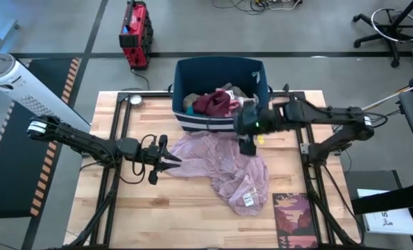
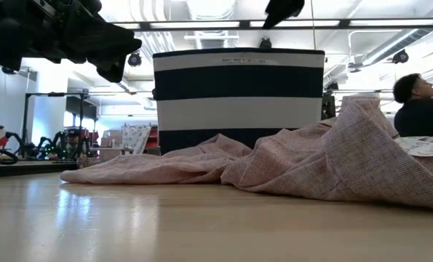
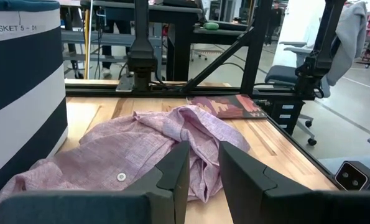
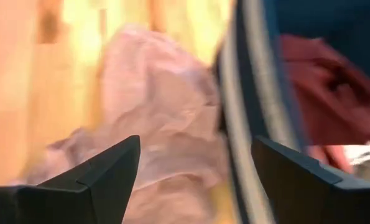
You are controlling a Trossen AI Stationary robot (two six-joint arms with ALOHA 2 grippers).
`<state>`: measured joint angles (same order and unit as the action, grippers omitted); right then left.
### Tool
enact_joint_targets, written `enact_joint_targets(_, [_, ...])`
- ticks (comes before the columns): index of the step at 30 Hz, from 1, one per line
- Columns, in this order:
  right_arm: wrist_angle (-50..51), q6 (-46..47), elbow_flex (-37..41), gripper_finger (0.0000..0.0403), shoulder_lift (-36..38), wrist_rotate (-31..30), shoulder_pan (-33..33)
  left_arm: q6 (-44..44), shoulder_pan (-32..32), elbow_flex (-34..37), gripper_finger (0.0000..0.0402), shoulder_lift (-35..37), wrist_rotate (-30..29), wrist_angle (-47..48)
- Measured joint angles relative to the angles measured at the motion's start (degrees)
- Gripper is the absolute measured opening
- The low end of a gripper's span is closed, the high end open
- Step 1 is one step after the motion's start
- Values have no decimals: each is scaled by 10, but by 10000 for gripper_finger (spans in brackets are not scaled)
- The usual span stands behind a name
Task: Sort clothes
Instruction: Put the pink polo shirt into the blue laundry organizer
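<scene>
A mauve-pink shirt [image 1: 223,167] lies spread and rumpled on the middle of the wooden table [image 1: 185,215], reaching from just in front of the bin toward the near edge, where its small white tag [image 1: 248,201] shows. The right claw [image 1: 248,147] hangs above the shirt's far part, just beside the bin's front wall, fingers spread wide and holding nothing. The left claw [image 1: 173,161] sits at the shirt's left edge — its fingers [image 3: 172,177] narrowly parted, empty, pointing across the fabric.

At the table's far edge stands a dark blue bin with a white stripe [image 1: 220,76], holding a maroon garment [image 1: 215,103] and a tan one [image 1: 232,92]. A dark red patterned book [image 1: 295,219] lies by the table's near right corner.

Beyond the table — grey floor, a red box-shaped machine [image 1: 135,33], an office chair [image 1: 393,24], and in the low view a person [image 2: 420,102] at the right.
</scene>
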<state>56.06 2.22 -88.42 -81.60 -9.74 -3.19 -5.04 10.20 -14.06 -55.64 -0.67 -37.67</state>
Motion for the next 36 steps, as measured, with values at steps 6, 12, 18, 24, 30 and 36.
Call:
enact_joint_targets(6, [11, 58, 9, 295, 0, 12, -66, 0, 0, 0, 74, 0, 0, 0])
enact_joint_targets(12, [9, 104, 54, 309, 0, 12, -109, 0, 0, 0, 74, 0, 0, 0])
enact_joint_targets(18, [-27, 148, 125, 310, 0, 12, -127, 0, 0, 0, 74, 0, 0, 0])
enact_joint_targets(24, [-87, 167, 191, 310, 0, 12, -129, 0, 0, 0, 74, 0, 0, 0])
enact_joint_targets(30, [-159, 174, 249, 310, 0, 12, -129, -2, 0, 0, 74, 0, 0, 0])
enact_joint_targets(36, [-225, 173, 296, 311, 0, 12, -129, -3, 0, 0, 74, 0, 0, 0])
